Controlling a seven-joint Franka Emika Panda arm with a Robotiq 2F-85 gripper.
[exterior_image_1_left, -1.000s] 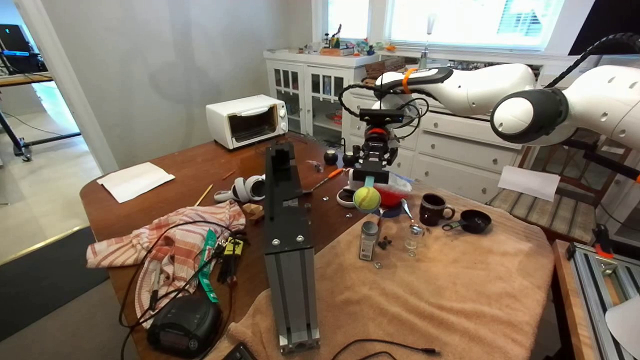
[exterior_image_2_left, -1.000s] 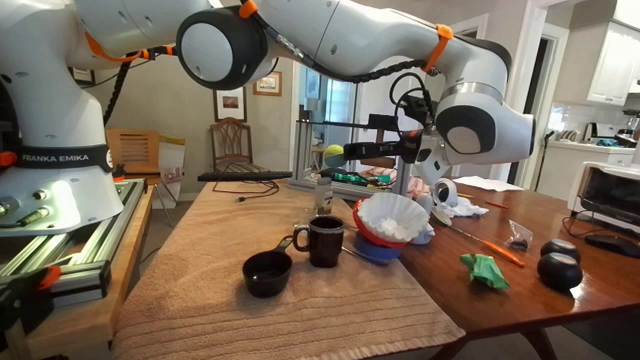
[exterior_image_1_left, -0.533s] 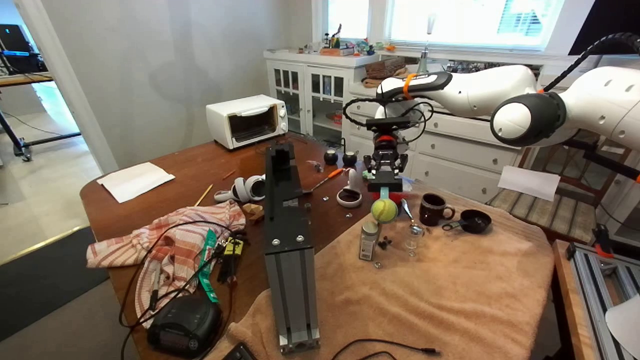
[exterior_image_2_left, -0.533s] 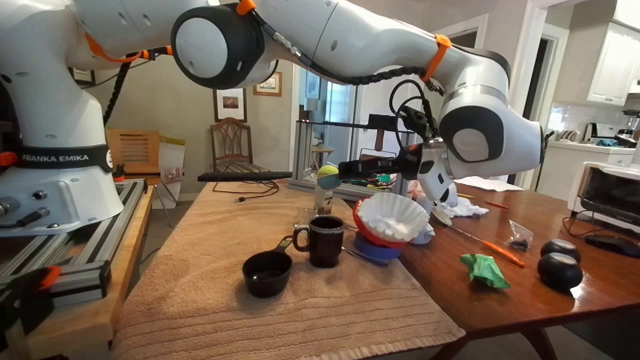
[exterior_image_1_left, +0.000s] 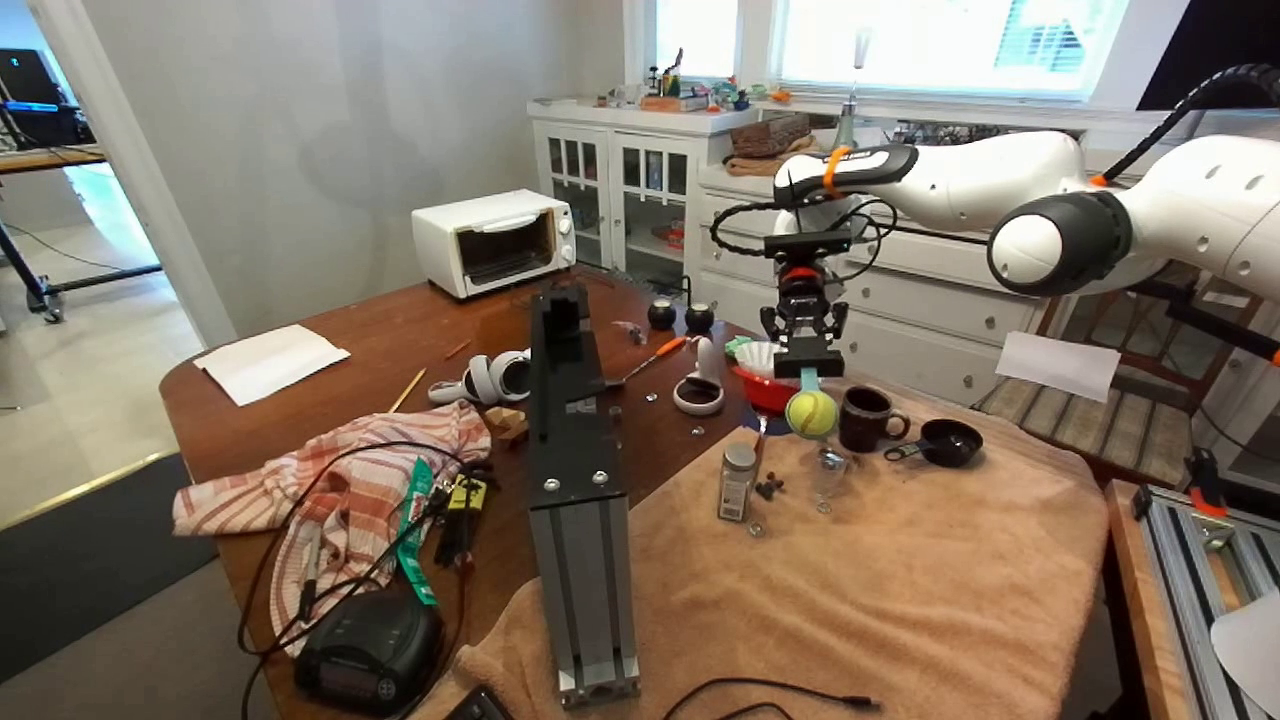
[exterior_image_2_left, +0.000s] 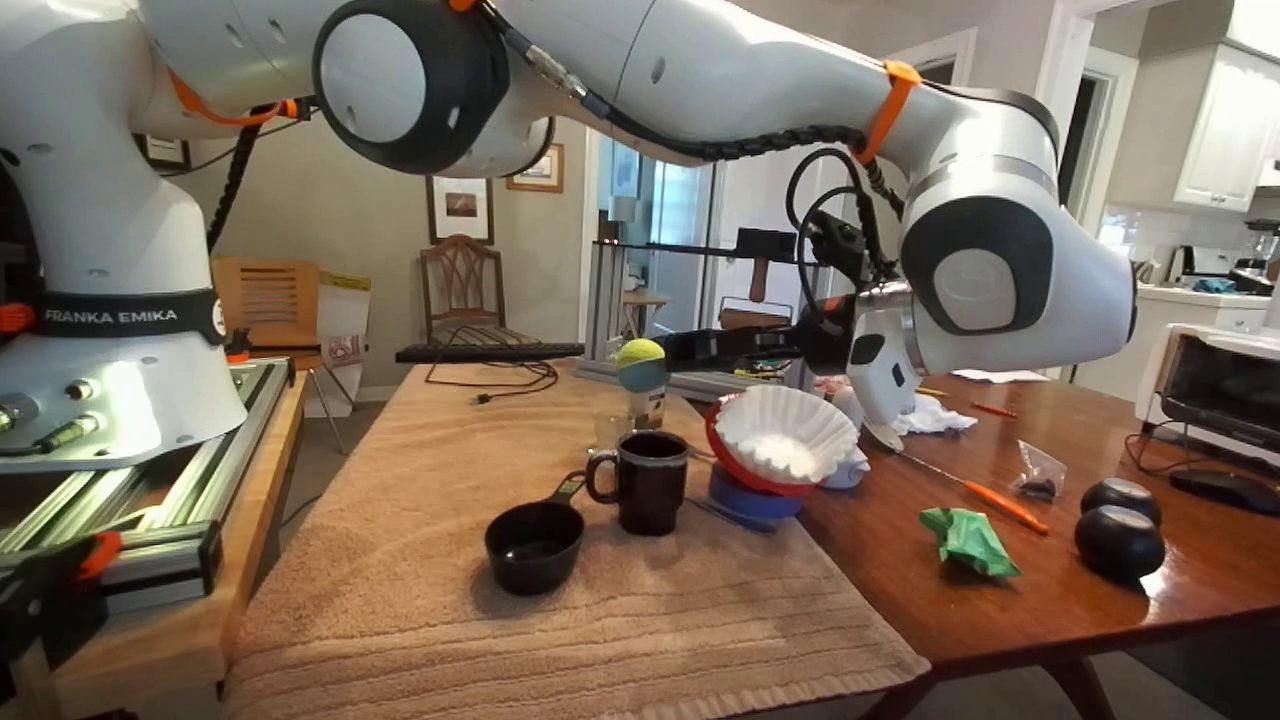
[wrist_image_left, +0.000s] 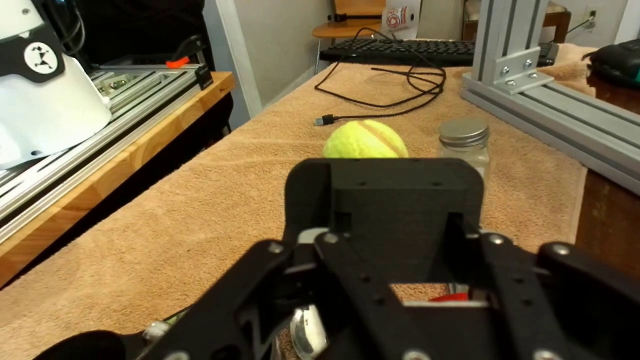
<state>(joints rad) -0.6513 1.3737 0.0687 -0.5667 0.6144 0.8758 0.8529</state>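
Observation:
My gripper (exterior_image_1_left: 808, 358) is shut on a black block at the end of a light blue scoop (exterior_image_2_left: 640, 378). A yellow-green tennis ball (exterior_image_1_left: 811, 412) rests in the scoop, held above the towel. In the wrist view the ball (wrist_image_left: 365, 142) shows beyond the dark block, and the scoop's bowl is hidden there. A jar with a metal lid (exterior_image_1_left: 737, 483) stands on the towel near the ball. Below and close by are a clear glass (exterior_image_1_left: 828, 480), a dark mug (exterior_image_1_left: 866, 420) and a black measuring cup (exterior_image_2_left: 535, 547).
A red bowl with a white paper filter (exterior_image_2_left: 787, 440) stands beside the mug. A tall metal frame (exterior_image_1_left: 580, 450) rises from the table. The tan towel (exterior_image_2_left: 420, 520) covers part of it. Farther off are a white toaster oven (exterior_image_1_left: 490, 240), a cable (wrist_image_left: 395, 102) and a keyboard (wrist_image_left: 410, 50).
The gripper, scoop and ball have come down from their earlier height and shifted toward the mug. The ball has stayed in the scoop, and the grip is unchanged.

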